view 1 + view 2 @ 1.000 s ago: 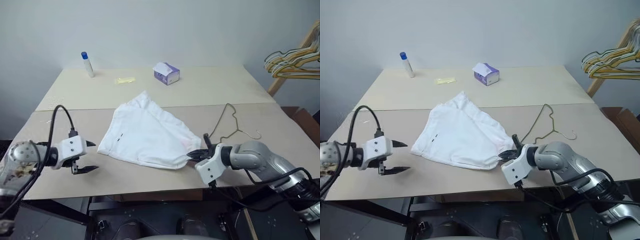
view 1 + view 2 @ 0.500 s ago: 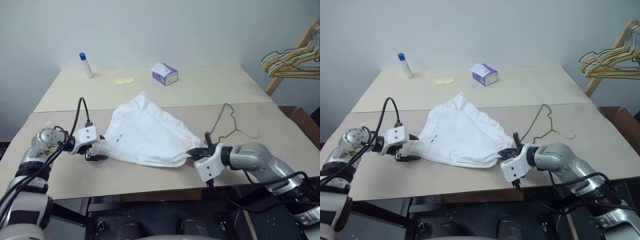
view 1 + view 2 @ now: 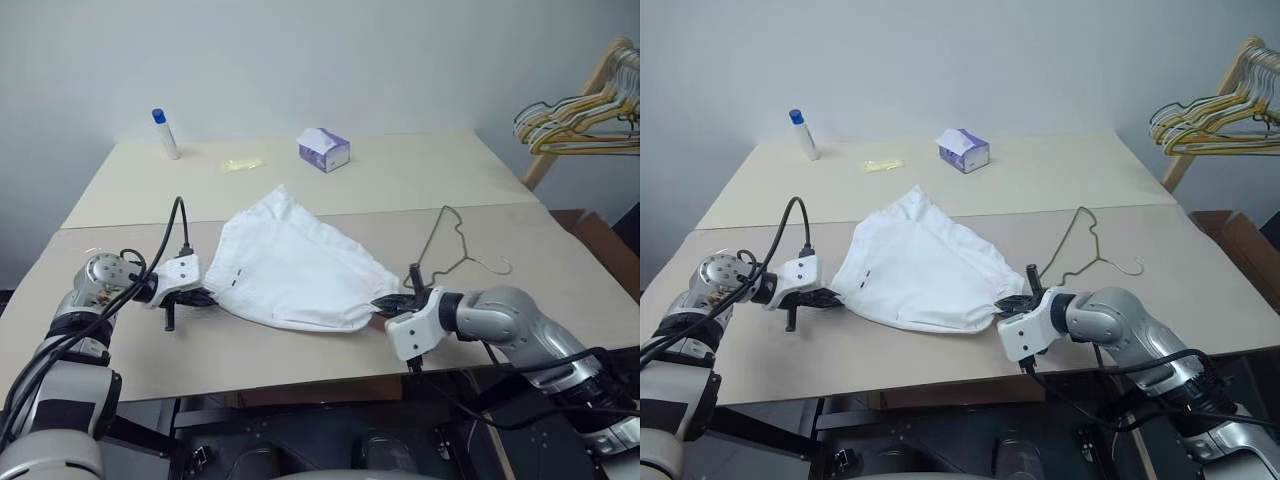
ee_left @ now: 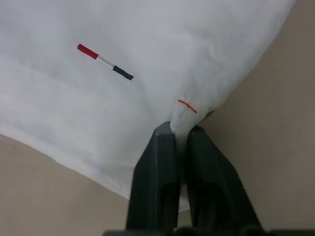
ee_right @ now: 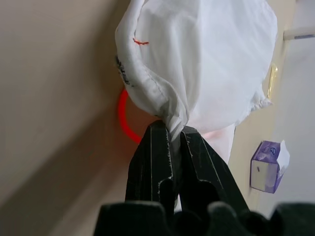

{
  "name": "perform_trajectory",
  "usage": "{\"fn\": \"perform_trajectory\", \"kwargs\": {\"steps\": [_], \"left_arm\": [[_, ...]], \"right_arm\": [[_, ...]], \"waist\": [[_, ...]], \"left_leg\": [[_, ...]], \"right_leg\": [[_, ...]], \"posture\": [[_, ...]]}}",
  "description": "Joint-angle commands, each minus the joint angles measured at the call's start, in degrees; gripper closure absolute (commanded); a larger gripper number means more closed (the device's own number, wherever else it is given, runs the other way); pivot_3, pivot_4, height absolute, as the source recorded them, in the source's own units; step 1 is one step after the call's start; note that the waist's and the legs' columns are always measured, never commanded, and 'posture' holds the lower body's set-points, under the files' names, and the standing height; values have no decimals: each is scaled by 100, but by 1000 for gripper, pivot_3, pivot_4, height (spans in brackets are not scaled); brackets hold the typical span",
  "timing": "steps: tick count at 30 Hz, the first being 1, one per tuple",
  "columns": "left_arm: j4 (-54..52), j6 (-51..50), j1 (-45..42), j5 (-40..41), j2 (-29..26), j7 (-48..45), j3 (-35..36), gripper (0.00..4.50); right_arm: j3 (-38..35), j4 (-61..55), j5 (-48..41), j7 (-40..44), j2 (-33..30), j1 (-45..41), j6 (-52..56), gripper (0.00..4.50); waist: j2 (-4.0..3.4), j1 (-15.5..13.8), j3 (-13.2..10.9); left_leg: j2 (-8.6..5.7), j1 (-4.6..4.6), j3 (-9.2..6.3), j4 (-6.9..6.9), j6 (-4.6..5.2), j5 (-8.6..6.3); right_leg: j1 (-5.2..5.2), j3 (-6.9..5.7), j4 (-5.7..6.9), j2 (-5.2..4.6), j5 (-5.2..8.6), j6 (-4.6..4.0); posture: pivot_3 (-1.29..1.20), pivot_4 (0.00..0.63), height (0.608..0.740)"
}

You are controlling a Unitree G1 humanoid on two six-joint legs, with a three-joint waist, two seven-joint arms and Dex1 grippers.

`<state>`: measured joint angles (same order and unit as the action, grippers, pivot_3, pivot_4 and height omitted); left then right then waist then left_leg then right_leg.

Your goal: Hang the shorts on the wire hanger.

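The white shorts [image 3: 295, 272] lie spread on the front half of the tan table. At their left corner my left gripper [image 3: 205, 298] is shut on the fabric; in the left wrist view the cloth is pinched between the black fingers [image 4: 157, 162], beside a small orange stitch. At the right corner my right gripper [image 3: 388, 305] is shut on a bunched fold of the shorts [image 5: 197, 69], with a red-orange loop beneath it. The thin dark wire hanger [image 3: 450, 250] lies flat on the table just beyond my right gripper, apart from the shorts.
A purple tissue box [image 3: 324, 149], a white bottle with a blue cap [image 3: 164, 133] and a small yellow item [image 3: 243, 165] sit on the far half of the table. A bunch of yellow and white hangers [image 3: 575, 125] hangs on a wooden rack at the right.
My left gripper moved right to the shorts' left corner and shut on the fabric. My right gripper kept its hold. The camera shifted slightly.
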<state>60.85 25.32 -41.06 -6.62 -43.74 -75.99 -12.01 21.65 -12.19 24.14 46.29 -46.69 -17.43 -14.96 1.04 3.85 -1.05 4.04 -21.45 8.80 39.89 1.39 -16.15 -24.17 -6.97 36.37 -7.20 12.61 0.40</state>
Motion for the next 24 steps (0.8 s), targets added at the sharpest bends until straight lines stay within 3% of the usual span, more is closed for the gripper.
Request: {"fn": "perform_trajectory", "kwargs": {"steps": [1, 6, 10, 14, 19, 22, 24], "left_arm": [[-424, 52, 173, 165, -213, -97, 194, 4456], [-2031, -328, 1131, 707, -1141, -568, 655, 4456], [-3720, -883, 2515, 1306, -2209, -1156, 1145, 4456], [-4915, -1442, 3513, 1667, -2636, -1196, 1490, 4456], [-5510, -1821, 3537, 1721, -2350, -606, 1615, 4456], [-5401, -1905, 2677, 1526, -1711, 214, 1503, 4456], [-5129, -2162, 1885, 1308, -1246, 775, 1382, 4456]], "right_arm": [[-167, -461, 161, 152, 222, 2, 781, 4500], [-172, -1470, -151, 645, 550, 459, 1919, 4500], [-107, -1897, -711, 1187, 274, 942, 1910, 4500], [-84, -1864, -1064, 1637, 66, 930, 2145, 4500], [-349, -1540, -1361, 1489, 333, 401, 2520, 4500], [-683, -1267, -1636, 1437, 549, -351, 3497, 4500], [-805, -823, -1678, 1273, 747, -1016, 4000, 4500]], "waist": [[0, 19, 0], [12, 127, 0], [15, 142, 0], [10, 29, -7], [4, -178, -13], [2, -297, -13], [7, -331, -10]], "left_leg": [[0, -2, 0, 0, 0, 0], [3, -35, -44, 9, -22, 5], [1, -51, -53, 17, -22, 2], [-5, -33, -56, 22, 17, -24], [1, 33, -58, 16, 16, -29], [-5, 24, -58, 16, 17, -27], [-11, 0, -58, 30, 14, -23]], "right_leg": [[-2, 0, 1, 0, -1, -2], [-43, 6, 35, 0, -15, -37], [-55, 4, 37, -5, -9, -32], [-39, 6, 38, -17, 18, 14], [-9, 4, 40, -16, 39, 2], [1, 5, 45, -16, 37, 2], [-5, -1, 53, -15, 8, -42]], "posture": [[-91, 0, 740], [-81, 0, 740], [-61, 0, 740], [-42, 0, 740], [-24, 0, 740], [-24, 0, 740], [-29, 0, 740]]}}
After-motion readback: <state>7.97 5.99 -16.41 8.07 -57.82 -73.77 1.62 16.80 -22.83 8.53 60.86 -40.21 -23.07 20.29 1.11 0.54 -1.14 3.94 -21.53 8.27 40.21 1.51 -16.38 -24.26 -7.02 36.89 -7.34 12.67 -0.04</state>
